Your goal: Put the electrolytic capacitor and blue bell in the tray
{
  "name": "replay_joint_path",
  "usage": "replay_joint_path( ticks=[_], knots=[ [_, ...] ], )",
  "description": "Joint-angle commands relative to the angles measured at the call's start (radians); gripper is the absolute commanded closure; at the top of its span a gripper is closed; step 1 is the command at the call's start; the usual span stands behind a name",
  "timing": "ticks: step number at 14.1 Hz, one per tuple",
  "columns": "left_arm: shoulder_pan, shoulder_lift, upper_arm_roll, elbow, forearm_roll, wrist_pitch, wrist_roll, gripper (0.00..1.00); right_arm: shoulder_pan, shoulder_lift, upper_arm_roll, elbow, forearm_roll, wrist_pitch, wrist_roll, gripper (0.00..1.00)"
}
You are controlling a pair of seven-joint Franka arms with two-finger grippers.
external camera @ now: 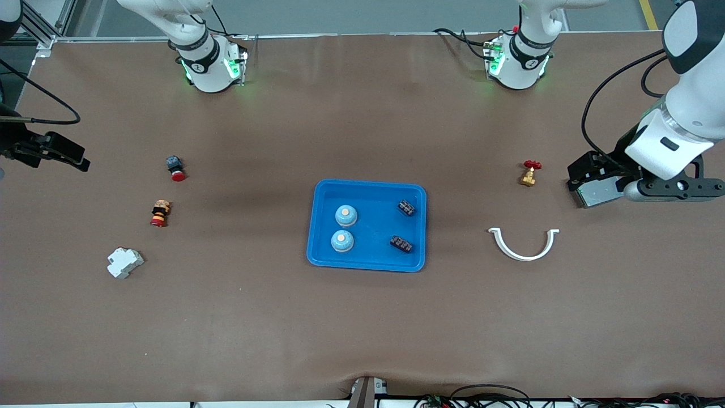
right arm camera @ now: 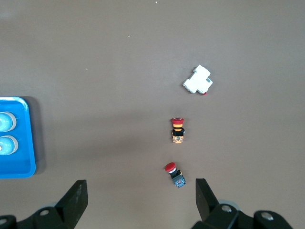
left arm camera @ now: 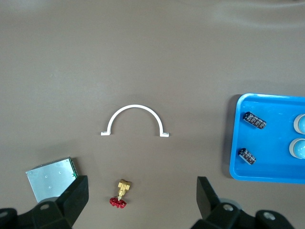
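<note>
Brown table (external camera: pixel 362 328): your shallow bright blue rectangular plastic tray (external camera: pixel 367 263) lies mid-table, long axis running between the arms' ends, holding two blue bells (external camera: pixel 346 215) and two black electrolytic capacitors (external camera: pixel 405 207); left hand (left arm camera: pixel 142 198) and right hand (right arm camera: pixel 141 198) hover with fingers apart.

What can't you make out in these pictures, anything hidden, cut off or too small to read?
- Bells: right wrist view, cut off by the picture's edge.
- Right claw: front view, mostly off the edge.
- Capacitors: front view, printed markings too small to read.
- Grey metal box: front view, partly covered by the left arm.
- Left claw: left wrist view, fingers cut by the frame edge.
</note>
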Motion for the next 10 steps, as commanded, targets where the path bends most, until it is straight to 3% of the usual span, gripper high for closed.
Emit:
replay_joint_path(
  ticks=[1, 10],
  knots=[
    [0.012, -0.053, -0.015, -0.078, 0.029, 0.040, 0.002, 0.00, -0.002, -0.032, 0.005, -0.032, -0.014, 0.010, 0.004, 0.00],
    [0.020, -0.029, -0.008, -0.073, 0.030, 0.037, -0.009, 0.00, 0.003, -0.030, -0.001, -0.034, -0.006, 0.012, 0.004, 0.00]
  ],
)
